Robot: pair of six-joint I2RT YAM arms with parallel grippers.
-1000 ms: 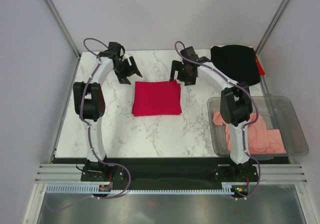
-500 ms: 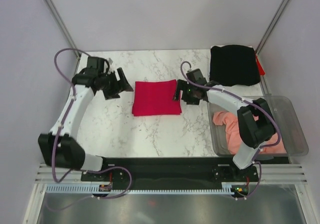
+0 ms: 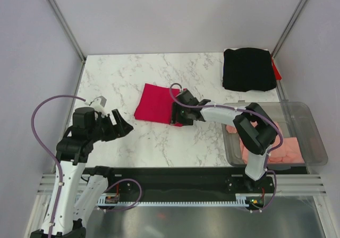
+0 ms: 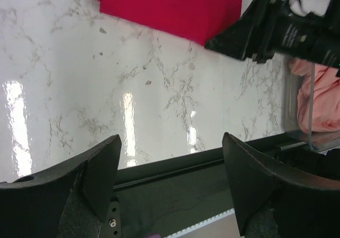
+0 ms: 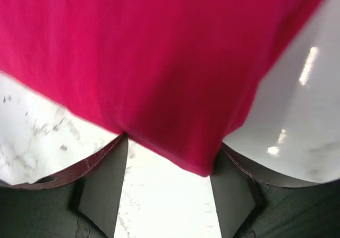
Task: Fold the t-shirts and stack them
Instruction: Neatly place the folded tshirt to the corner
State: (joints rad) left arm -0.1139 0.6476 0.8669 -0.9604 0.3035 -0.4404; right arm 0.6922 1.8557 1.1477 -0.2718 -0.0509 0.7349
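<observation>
crimson t-shirt (image 5: 159, 62) corner lies between right tool (image 5: 170, 152) fingers, unseen overhead.

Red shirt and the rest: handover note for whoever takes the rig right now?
Jaws: left gripper open, empty, at near-left; right gripper open at the red shirt's near right corner, with no pinch visible.
Folded: red shirt mid-table, black shirt in the far right corner.
Unfolded: pink shirt, crumpled in the bin.
To do: stack red with black, then fold and stack pink.
</observation>
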